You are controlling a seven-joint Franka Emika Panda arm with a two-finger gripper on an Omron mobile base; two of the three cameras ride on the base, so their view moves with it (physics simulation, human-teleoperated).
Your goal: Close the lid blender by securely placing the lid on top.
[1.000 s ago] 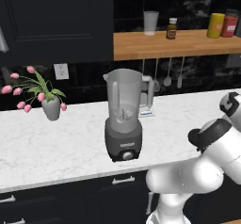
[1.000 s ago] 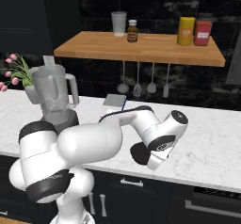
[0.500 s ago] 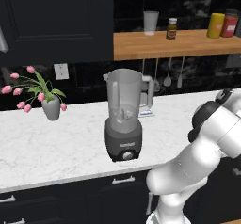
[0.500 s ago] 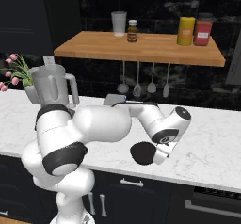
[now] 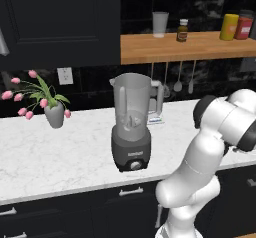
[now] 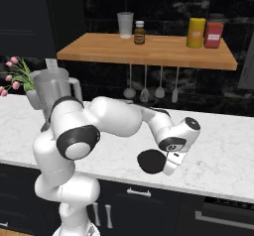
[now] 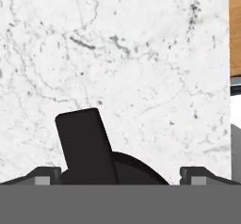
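Two-finger gripper (image 6: 166, 163) is open, not yet gripping the round domed black lid (image 6: 152, 161), which rests on the white marble counter (image 6: 223, 150). The blender with translucent grey jar and dark motor base (image 5: 132, 122) stands well off to the arm's left (jar mouth open, above lid height). Next move probably needs fingers brought to the lid's handle and closed, then lift and leftward carry.
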